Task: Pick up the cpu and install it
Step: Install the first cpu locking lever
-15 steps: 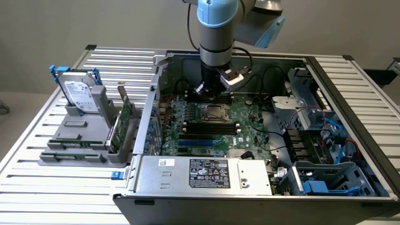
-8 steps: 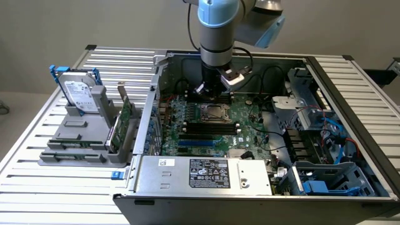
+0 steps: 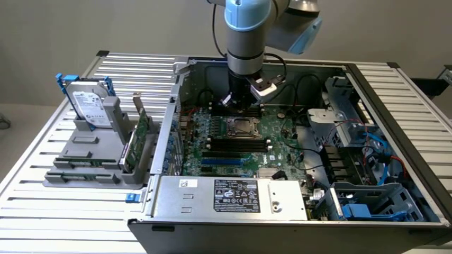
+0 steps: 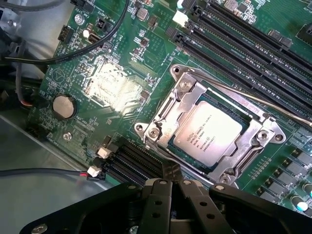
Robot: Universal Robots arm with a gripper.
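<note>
Hovering over a seated cpu, jaws closed and empty

Judging by how things lie, the placing step looks done. The cpu (image 4: 208, 135) sits flat in its socket on the board (image 4: 122, 63), inside the open case (image 3: 395, 95), and nothing is carrying it. The jaws are pressed fully together with nothing between them. They hang just above the board at the socket's edge, close to the chip but not touching it.

A steel frame (image 4: 165, 114) lies over the chip's edges, and the thin lever (image 4: 273, 108) runs along one side of the socket. I cannot tell whether that lever is latched, so I would call the install nearly complete rather than finished.

Any further work here calls for care. The lever is a slim springy rod, the frame is thin stamped metal, and the parts around the socket are small and closely packed — a light, straight approach is needed, with no sideways drag.

The chip is a small square with a dull silver-grey top and fine printed lettering. The frame is brighter, with screw heads at its corners. The board is glossy green, with long black memory slots (image 4: 234, 44) and a round coin cell (image 4: 64, 107). Outside the case, on the slatted worktop (image 3: 56, 222), a hard drive (image 3: 90, 108) stands upright in a grey holder
</note>
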